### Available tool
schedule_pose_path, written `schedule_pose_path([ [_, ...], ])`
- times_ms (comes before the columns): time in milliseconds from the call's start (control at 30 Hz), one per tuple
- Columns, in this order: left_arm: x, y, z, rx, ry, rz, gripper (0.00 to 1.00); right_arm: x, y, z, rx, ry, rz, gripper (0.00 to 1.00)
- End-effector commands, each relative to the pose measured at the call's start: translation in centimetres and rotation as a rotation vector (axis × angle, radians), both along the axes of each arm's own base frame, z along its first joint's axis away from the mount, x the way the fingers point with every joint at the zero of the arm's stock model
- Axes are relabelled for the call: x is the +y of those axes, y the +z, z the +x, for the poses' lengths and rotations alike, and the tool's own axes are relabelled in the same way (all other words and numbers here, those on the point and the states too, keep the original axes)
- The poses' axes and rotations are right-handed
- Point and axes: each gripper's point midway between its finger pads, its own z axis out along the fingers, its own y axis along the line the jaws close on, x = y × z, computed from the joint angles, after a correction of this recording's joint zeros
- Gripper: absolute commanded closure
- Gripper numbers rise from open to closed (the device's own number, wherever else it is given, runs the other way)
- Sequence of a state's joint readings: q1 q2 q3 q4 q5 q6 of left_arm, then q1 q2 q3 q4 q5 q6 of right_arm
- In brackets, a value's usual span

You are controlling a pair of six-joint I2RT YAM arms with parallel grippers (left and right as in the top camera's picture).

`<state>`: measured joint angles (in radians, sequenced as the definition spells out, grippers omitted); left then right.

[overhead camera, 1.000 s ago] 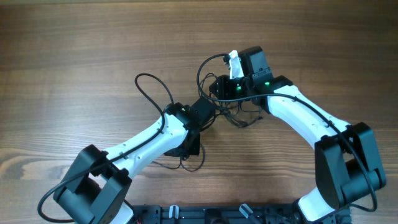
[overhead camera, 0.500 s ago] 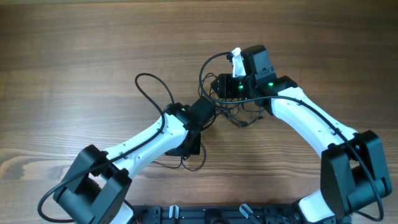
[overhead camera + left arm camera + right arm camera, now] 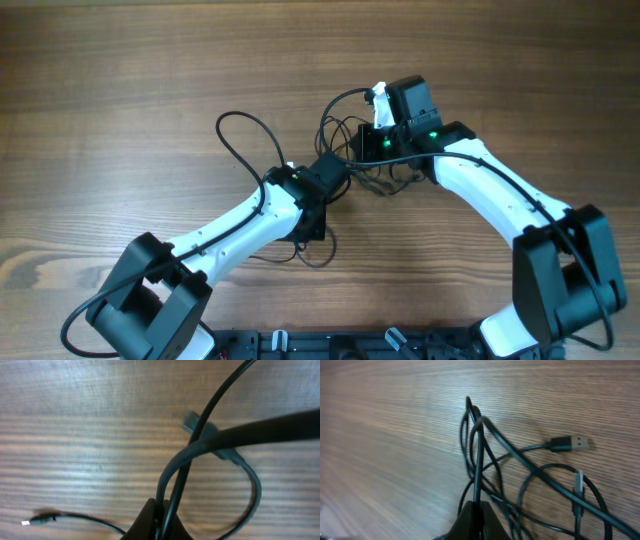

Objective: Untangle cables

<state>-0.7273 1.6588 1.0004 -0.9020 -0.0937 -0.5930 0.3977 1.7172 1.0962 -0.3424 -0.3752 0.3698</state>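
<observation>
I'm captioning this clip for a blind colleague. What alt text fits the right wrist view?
The right gripper, jaws shut, pinches thin black cables that stretch away from it to a sharp bend over a wooden table. More cable loops tangle to the right, where a USB plug lies flat.

Wooden table (image 3: 120, 80), 1 surface across all 3 views.
Its brown grain runs side to side under the overhead camera, darker streaks between lighter bands. Both wrist cameras show the same fine striped grain close up, slightly blurred, with a pale sheen in places.
</observation>
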Motion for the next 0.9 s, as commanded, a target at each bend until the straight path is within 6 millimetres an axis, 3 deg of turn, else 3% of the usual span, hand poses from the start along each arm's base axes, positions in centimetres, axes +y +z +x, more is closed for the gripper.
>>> schedule_pose_path([
  [0,-0.5,-0.2,2.4,-0.109,-0.064,0.013,0.96,2.0,9.6,0.5,-0.188,0.072,0.172,0.96],
  [100,-3.6,0.5,5.2,-0.224,-0.223,-0.087,0.96,0.2,17.5,0.2,-0.303,-0.038,0.312,0.96],
  [133,-4.3,0.6,5.5,-0.241,-0.257,-0.111,0.96,-0.6,19.3,0.1,-0.329,-0.072,0.344,0.96],
  [200,-5.5,1.1,6.4,-0.284,-0.373,-0.141,0.96,-4.2,23.9,-0.4,-0.388,-0.196,0.430,0.96],
  [267,-4.4,1.4,7.5,-0.338,-0.353,-0.064,0.96,-6.4,25.2,-0.5,-0.378,-0.282,0.472,0.95],
  [300,-3.8,1.6,8.2,-0.372,-0.338,-0.022,0.96,-7.0,25.3,-0.6,-0.371,-0.302,0.471,0.96],
  [400,-2.7,2.9,10.4,-0.487,-0.295,0.061,0.96,-9.7,22.5,-0.2,-0.350,-0.388,0.327,0.96],
  [500,-1.8,4.2,12.7,-0.591,-0.234,0.102,0.96,-14.0,17.8,-0.6,-0.264,-0.579,0.082,0.96],
  [567,0.2,5.1,14.6,-0.651,-0.161,0.145,0.96,-16.0,16.1,-1.3,-0.233,-0.634,-0.037,0.96],
  [667,3.8,5.9,17.1,-0.692,-0.040,0.163,0.96,-16.9,14.8,-2.3,-0.203,-0.618,-0.131,0.96],
  [733,8.2,6.1,18.7,-0.698,0.076,0.189,0.96,-19.5,13.1,-3.6,-0.150,-0.694,-0.277,0.96],
  [800,11.5,5.9,19.2,-0.680,0.150,0.217,0.95,-21.4,11.5,-4.9,-0.090,-0.734,-0.404,0.96],
  [867,14.9,5.9,19.4,-0.678,0.269,0.228,0.94,-22.0,10.1,-5.4,-0.036,-0.739,-0.470,0.96],
])
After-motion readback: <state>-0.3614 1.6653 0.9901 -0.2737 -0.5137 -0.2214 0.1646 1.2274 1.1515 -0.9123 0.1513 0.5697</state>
